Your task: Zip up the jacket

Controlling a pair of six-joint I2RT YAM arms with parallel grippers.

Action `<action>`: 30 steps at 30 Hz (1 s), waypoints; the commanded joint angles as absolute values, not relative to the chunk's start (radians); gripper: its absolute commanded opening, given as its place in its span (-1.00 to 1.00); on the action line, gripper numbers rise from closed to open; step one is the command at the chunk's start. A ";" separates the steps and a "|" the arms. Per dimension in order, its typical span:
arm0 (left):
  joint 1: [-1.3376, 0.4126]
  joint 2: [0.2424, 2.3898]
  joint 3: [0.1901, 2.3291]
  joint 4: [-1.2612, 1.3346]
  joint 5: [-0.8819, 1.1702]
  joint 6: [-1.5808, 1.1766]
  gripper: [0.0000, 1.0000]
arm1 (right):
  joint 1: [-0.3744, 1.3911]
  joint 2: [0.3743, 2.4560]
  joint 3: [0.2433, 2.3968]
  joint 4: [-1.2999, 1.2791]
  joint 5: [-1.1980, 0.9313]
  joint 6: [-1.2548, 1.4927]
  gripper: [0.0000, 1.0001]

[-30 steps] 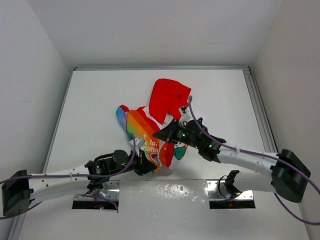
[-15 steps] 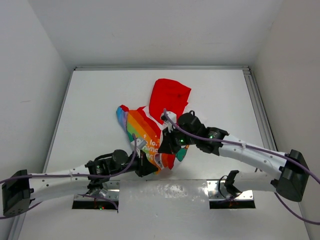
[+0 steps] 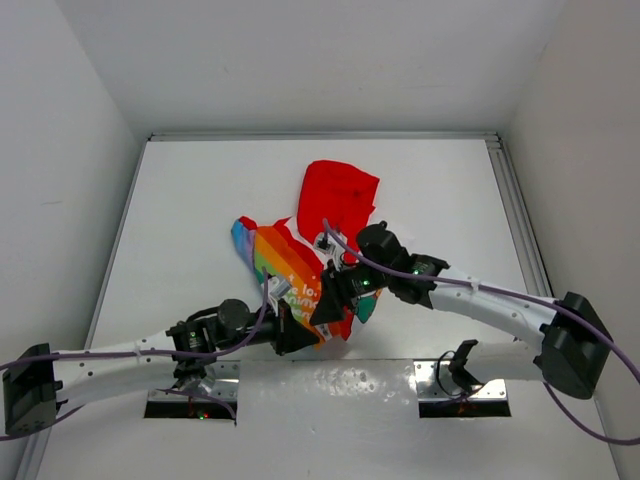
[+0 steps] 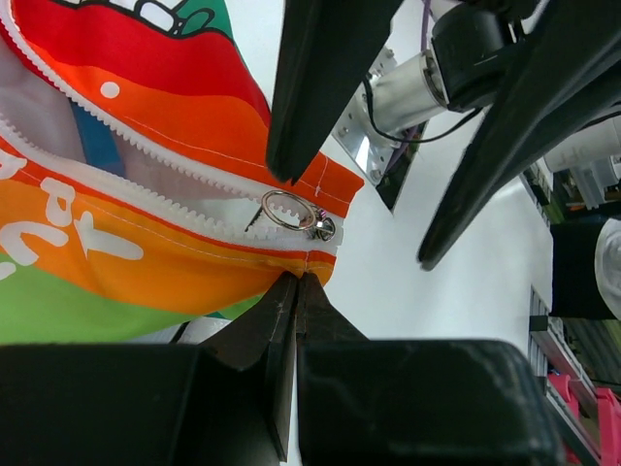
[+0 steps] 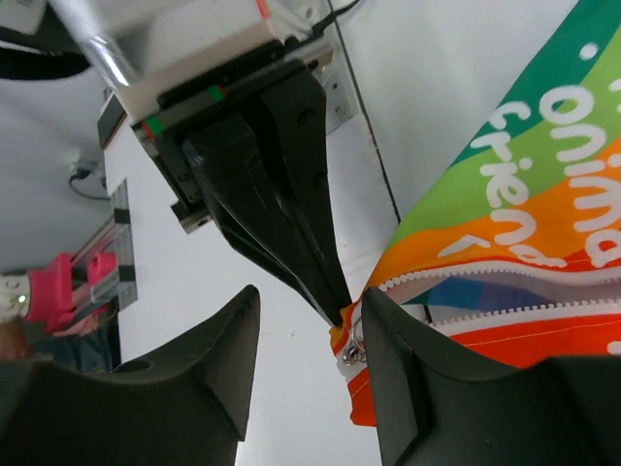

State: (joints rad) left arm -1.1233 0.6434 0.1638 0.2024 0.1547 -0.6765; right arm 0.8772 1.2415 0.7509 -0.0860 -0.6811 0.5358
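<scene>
The jacket (image 3: 300, 250) lies crumpled mid-table, red hood (image 3: 340, 198) at the far end and rainbow panels toward me. My left gripper (image 3: 303, 335) is shut on the orange bottom hem (image 4: 243, 267), just under the foot of the white zip; its fingertips (image 4: 297, 280) pinch the fabric. The zip above stands apart, with its metal pull ring (image 4: 287, 210) at the bottom end. My right gripper (image 3: 328, 304) hangs open over that end, one finger (image 5: 412, 374) against the pull (image 5: 351, 342), the other finger (image 5: 218, 364) over bare table.
Two metal base plates (image 3: 195, 398) (image 3: 462, 392) lie at the near edge. White walls close in the table on three sides, and a rail (image 3: 515, 215) runs along the right. My left gripper's body (image 5: 277, 184) fills the space just beyond my right fingers.
My right gripper has moved toward me, down to the zip's bottom end, and has opened. The left gripper keeps its hold on the hem.
</scene>
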 commanded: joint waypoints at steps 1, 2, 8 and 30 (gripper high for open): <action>-1.131 0.637 0.164 0.261 0.183 -0.660 -1.00 | 0.871 1.255 0.738 -0.011 -0.772 0.526 -0.07; -1.131 0.635 0.161 0.262 0.183 -0.661 -1.00 | 0.870 1.256 0.739 -0.017 -0.781 0.516 -0.07; -1.131 0.635 0.149 0.275 0.193 -0.663 -1.00 | 0.845 1.275 0.733 -0.034 -0.818 0.462 0.02; -1.131 0.643 0.150 0.287 0.192 -0.658 -1.00 | 0.818 1.373 0.672 0.043 -0.945 0.451 0.13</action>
